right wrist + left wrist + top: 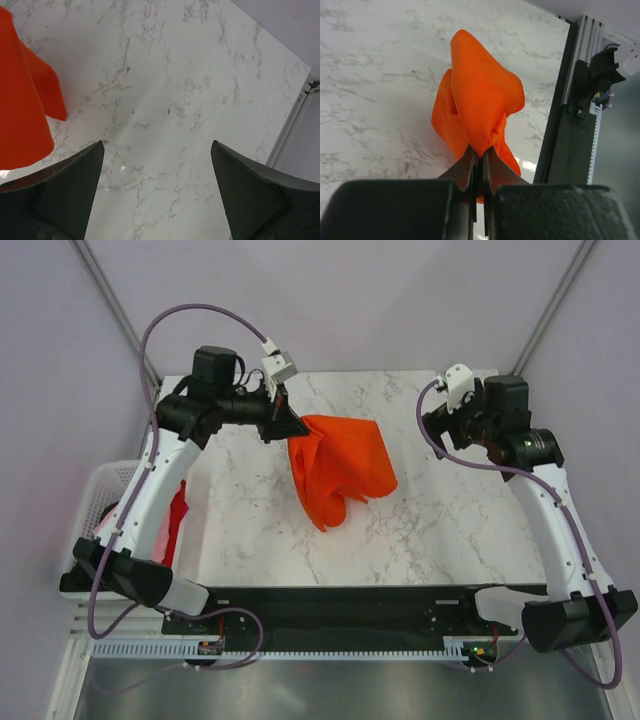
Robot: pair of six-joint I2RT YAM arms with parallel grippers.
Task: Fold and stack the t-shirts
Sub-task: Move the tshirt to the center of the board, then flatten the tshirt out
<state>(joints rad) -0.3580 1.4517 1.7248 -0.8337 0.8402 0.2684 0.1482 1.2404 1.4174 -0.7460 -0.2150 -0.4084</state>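
One bright orange t-shirt (340, 468) hangs bunched and creased just below the left gripper (479, 162), whose jaws pinch a fold of it. The right gripper (157, 150) stands spread wide, the shirt's edge off to its left. One red cloth (178, 522) shows only as a strip in the basket (100, 480), mostly hidden behind the left arm (150, 490).

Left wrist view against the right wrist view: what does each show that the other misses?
Only the left wrist: the left gripper shut on a bunched fold of the orange t-shirt, plus a black rail beside the marble table. Only the right wrist: the right gripper open, with nothing between its fingers. Both: the orange t-shirt and the marble table.
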